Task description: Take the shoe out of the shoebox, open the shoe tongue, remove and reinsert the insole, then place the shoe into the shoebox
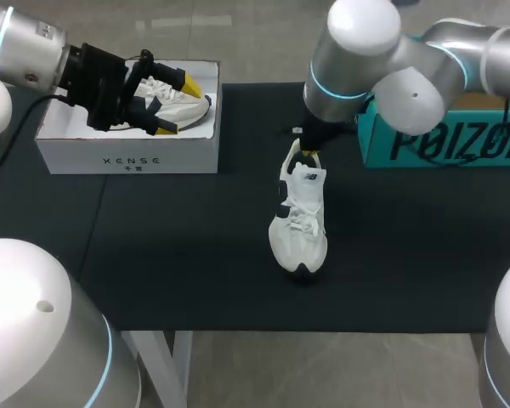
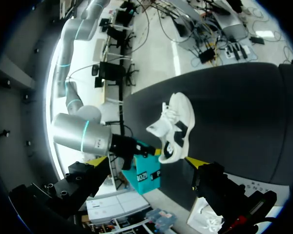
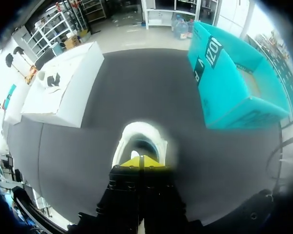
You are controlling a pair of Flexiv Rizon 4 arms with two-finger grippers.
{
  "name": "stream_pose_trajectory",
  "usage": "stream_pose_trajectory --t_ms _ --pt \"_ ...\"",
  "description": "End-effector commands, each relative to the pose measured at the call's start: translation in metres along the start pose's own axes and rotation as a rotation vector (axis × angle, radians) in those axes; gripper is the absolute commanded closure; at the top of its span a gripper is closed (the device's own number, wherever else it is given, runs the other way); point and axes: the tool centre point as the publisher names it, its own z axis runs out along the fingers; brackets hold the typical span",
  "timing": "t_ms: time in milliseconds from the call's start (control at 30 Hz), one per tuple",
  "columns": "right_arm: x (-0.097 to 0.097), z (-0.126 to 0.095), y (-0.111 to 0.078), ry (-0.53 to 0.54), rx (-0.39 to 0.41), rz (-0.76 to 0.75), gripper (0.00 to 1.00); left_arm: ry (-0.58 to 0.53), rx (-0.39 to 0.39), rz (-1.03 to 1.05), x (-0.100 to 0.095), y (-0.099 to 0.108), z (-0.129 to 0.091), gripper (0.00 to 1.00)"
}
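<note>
White shoe [image 1: 298, 223] with dark trim stands on its sole in the middle of the black worktop [image 1: 195, 255]. Its toe points toward the near edge and its heel points away. Directly above the heel is the right pincer [image 1: 305, 154]. Its yellow fingertips [image 3: 133, 162] are pressed together at the heel rim and appear to pinch it. Farther back on the right sits a teal box [image 1: 433, 144]. Farther back on the left is the white shoebox [image 1: 127, 157], with a second white shoe [image 1: 194, 102] lying inside. The left pincer [image 1: 179, 105] hovers over that box, fingers spread wide, holding nothing.
</note>
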Motion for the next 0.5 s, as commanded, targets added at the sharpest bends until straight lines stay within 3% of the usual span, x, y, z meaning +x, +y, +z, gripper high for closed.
stream_pose_trajectory --t_ms 33,367,500 --pt "0.013 0.019 0.002 -0.045 -0.013 -0.008 1.00 0.002 -0.002 0.000 0.000 -0.001 0.000 0.00" --pt "0.009 0.057 -0.004 -0.065 -0.014 -0.025 1.00 0.002 -0.002 0.000 0.000 -0.001 0.000 0.00" --pt "0.007 0.080 -0.011 -0.084 0.028 -0.040 1.00 0.002 -0.002 0.000 0.000 -0.001 0.000 0.00"
